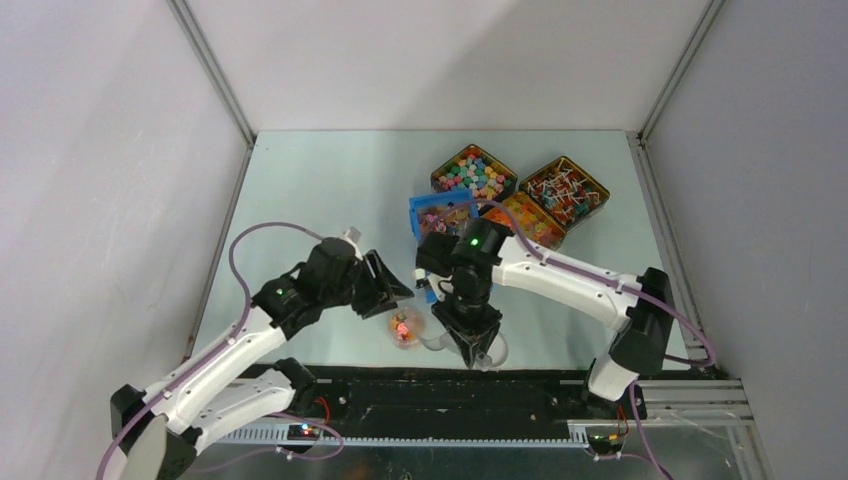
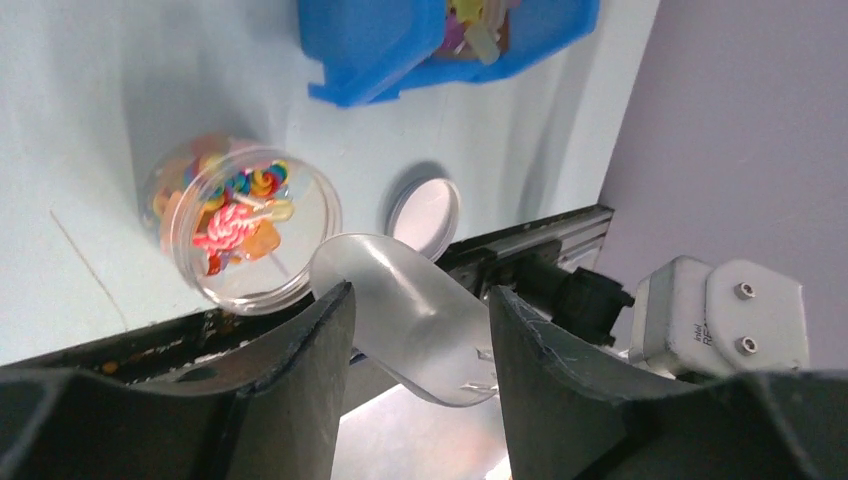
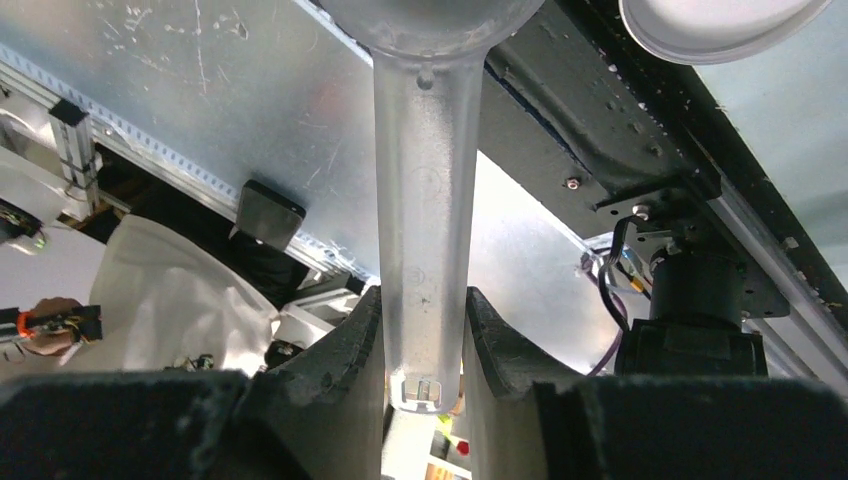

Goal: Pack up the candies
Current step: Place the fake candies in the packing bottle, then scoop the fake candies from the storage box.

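A clear round jar (image 1: 405,331) stands near the table's front edge and holds a few coloured sweets (image 2: 232,228), some with thin sticks. My left gripper (image 1: 390,290) is open and empty, just left of and above the jar (image 2: 250,235). In the left wrist view its fingers (image 2: 415,290) frame a translucent scoop (image 2: 400,315). My right gripper (image 1: 475,345) is shut on the scoop's handle (image 3: 425,200), right of the jar, with the bowl (image 3: 430,15) pointing left, towards the jar. Tiny orange and mixed candies fill a tin (image 1: 531,222) at the back.
The jar's white lid (image 1: 492,352) lies by the right gripper and also shows in both wrist views (image 2: 425,212) (image 3: 720,25). A blue bin (image 1: 443,214), a tin of multicoloured sweets (image 1: 474,171) and a tin of lollipops (image 1: 565,190) stand behind. The black front rail (image 1: 450,395) is close.
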Motion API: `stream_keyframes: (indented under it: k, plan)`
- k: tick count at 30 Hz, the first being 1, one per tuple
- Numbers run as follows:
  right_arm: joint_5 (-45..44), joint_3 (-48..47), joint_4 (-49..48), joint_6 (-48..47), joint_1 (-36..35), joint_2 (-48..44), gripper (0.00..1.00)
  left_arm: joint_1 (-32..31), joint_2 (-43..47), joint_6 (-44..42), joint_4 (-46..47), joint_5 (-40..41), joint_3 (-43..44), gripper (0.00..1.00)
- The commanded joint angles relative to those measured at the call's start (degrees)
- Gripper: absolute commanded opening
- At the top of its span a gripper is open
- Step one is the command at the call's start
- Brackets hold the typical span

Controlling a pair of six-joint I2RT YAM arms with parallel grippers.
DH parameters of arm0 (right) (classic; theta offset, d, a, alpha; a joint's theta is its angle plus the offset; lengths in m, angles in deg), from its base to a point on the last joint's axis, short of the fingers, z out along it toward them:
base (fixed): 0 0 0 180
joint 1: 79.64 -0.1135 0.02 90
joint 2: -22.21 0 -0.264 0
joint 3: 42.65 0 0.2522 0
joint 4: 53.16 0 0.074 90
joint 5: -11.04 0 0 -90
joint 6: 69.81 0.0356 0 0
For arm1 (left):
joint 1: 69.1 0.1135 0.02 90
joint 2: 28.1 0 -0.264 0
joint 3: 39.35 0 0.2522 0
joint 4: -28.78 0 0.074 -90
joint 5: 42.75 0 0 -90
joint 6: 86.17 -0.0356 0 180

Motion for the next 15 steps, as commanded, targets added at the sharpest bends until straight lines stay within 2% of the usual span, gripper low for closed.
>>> stream_keyframes:
  k: [1,8,15]
  plan:
    - [-2.4,1.4,-2.3,1.1,3.0,-4.8,0.0,4.9,-2.4,-2.5,6.6,-6.3,3.6,0.57]
    - [-5.7,2.2,-0.4,-1.1,12.4,-6.0,0.0,8.7,-11.5,-10.6,2.2,-7.4,10.8,0.58]
    - [-9.1,1.3,1.5,-3.2,19.2,-2.4,0.0,9.0,-21.2,-18.2,-4.0,-3.3,20.0,0.59]
